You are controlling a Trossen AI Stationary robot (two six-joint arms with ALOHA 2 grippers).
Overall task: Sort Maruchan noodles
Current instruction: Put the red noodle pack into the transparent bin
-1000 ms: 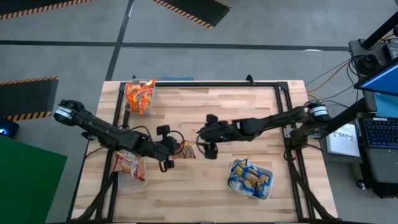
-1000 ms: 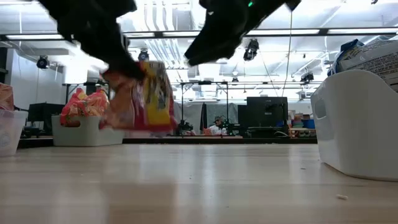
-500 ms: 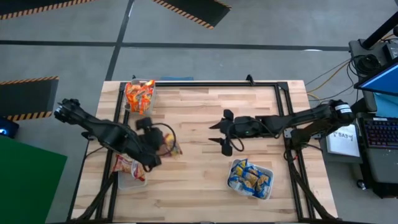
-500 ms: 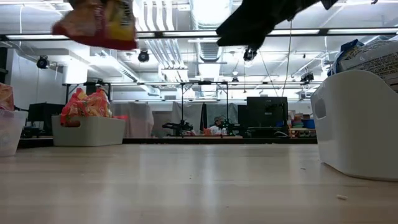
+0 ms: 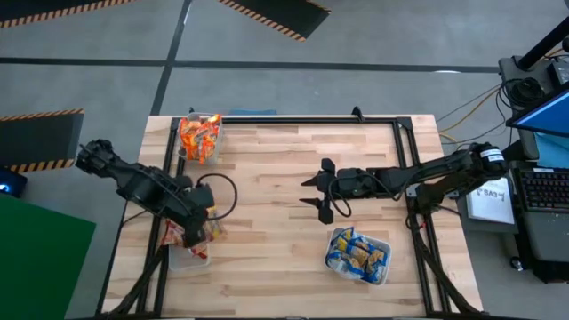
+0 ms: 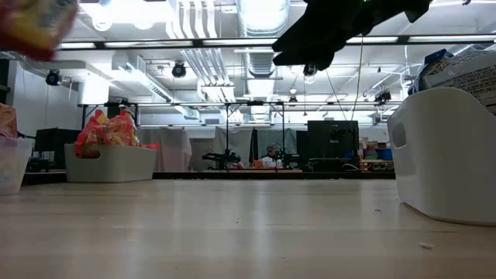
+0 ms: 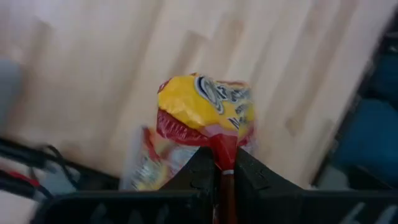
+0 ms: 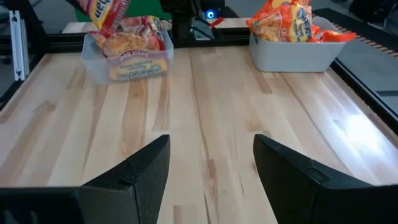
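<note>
A red Maruchan noodles packet (image 7: 205, 115) with a yellow noodle picture hangs under my left gripper (image 5: 197, 224), which is shut on it above the near-left tub (image 5: 188, 260). That tub holds other red packets (image 8: 127, 37). The held packet also shows blurred in the low view (image 6: 35, 23). Orange packets fill the far-left tub (image 5: 200, 138), and blue packets lie in the near-right tub (image 5: 358, 253). My right gripper (image 5: 316, 191) hovers open over the table's middle, holding nothing. My left gripper pinches the packet's red crimped end seam (image 7: 222, 152) between its two fingers (image 7: 200, 171). The fingers come from above, pointing steeply down. The packet hangs below them, lifted clear of the table, over the tub with the red packets.
Bare wooden table (image 5: 276, 160) lies between the three tubs. A black frame rail (image 5: 302, 119) runs along the far edge and down both sides. In the low view the near-right tub (image 6: 449, 155) stands close at the right.
My left gripper has risen, tipped to point down and carried the red packet from the table's middle toward the left edge, to above the near-left tub. My right gripper has drawn back toward the right edge, still open.
</note>
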